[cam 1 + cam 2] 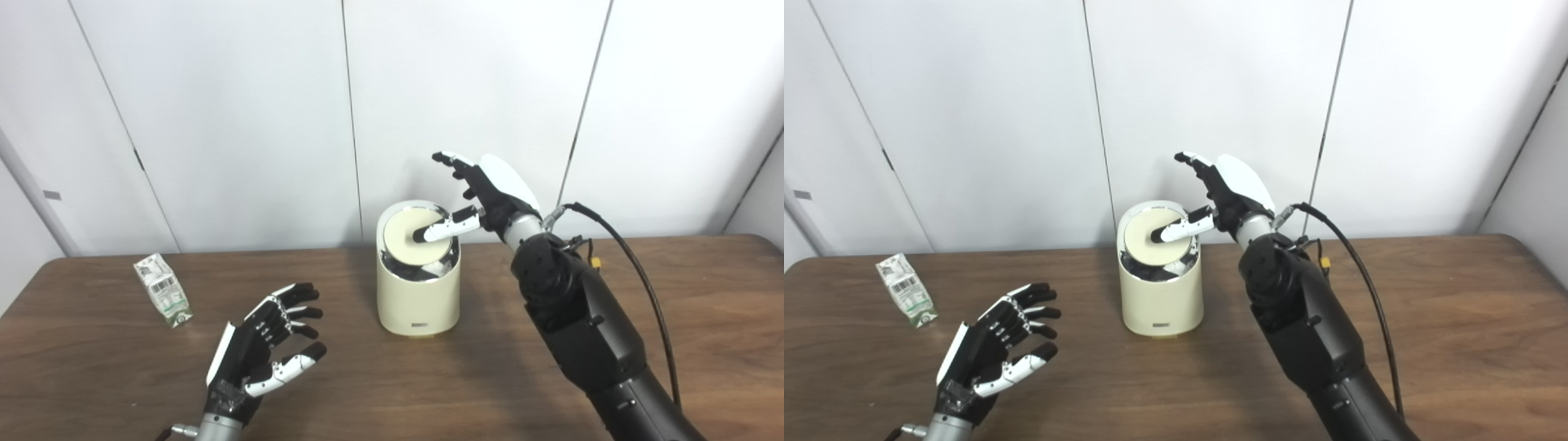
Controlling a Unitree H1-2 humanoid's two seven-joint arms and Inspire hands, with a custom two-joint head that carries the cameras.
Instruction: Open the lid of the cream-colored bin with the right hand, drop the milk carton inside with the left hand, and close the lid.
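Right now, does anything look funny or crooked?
Yes. The round cream lid of the cream-colored bin sits straight, touched by the right robot hand, but the small milk carton leans askew on the wooden table.

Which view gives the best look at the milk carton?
The left eye view: the milk carton sits clear of the picture's edge, label legible as a barcode patch. The right eye view shows it whole too, but nearer the left edge.

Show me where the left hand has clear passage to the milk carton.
Bare tabletop lies between the open left hand and milk carton. Crowded only at the bin, where the right hand has its thumb on the lid.
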